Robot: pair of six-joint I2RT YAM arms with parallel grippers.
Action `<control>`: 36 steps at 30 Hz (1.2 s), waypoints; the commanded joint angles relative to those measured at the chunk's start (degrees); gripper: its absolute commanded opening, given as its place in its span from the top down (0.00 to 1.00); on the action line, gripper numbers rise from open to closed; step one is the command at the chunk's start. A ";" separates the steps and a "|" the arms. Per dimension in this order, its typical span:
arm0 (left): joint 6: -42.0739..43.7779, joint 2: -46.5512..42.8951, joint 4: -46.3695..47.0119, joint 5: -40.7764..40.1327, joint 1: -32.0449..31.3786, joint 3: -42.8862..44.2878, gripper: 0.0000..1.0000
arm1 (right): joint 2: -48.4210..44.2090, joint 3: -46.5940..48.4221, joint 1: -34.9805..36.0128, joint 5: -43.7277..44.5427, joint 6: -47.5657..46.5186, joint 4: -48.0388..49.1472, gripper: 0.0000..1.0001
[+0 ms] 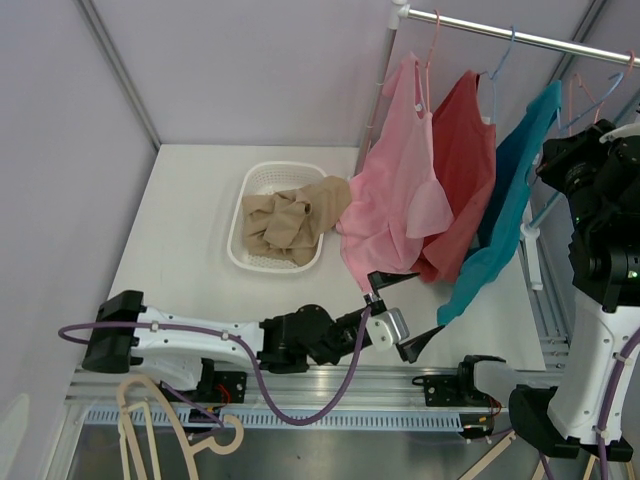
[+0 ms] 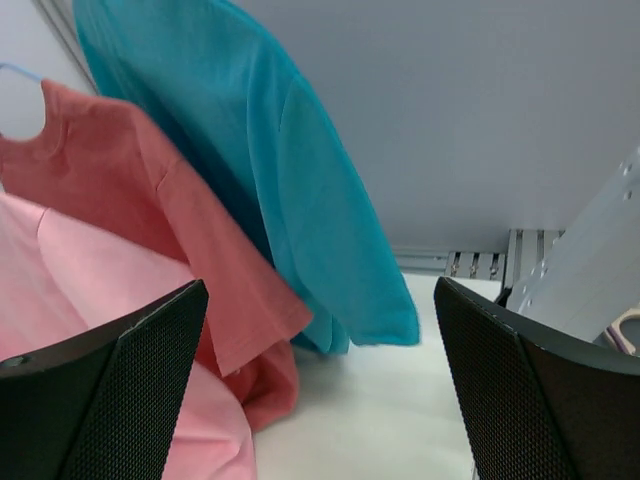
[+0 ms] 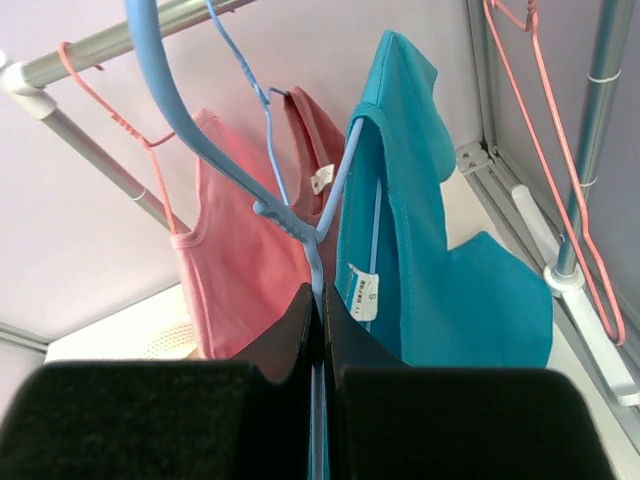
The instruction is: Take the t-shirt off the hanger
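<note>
My right fingers are pinched shut on the blue hanger, with the teal t-shirt hanging on it just past them. My left fingers gape wide and empty, its hem ahead of them. Nothing is off yet.

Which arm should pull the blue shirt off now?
Left. Its gripper is open and low beside the blue shirt hem, probably ready to tug, while the right gripper is shut on the hanger.
</note>
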 commanded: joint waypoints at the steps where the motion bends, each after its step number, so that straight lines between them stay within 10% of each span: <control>1: 1.64 2.10 6.53 3.23 -0.50 4.98 0.00 | -0.42 2.17 0.35 -1.96 1.62 0.41 1.00; 20: -5.65 18.27 1.96 5.70 1.86 20.27 0.09 | -0.94 4.27 0.35 -5.82 1.35 -1.96 1.00; 24: -6.45 20.65 0.56 5.61 3.45 22.64 0.40 | -1.03 4.98 0.35 -6.97 1.70 -2.58 1.00; 29: -7.15 21.71 -2.08 5.16 5.03 24.15 0.51 | -0.77 5.85 0.35 -7.14 1.35 -3.02 1.00; 33: -7.77 21.36 -3.40 4.81 5.65 24.41 0.94 | -0.68 6.03 0.35 -7.06 1.35 -2.84 1.00; 36: -8.30 20.13 -5.67 5.16 5.39 24.23 0.99 | -0.07 5.51 0.35 -6.00 0.57 -2.67 1.00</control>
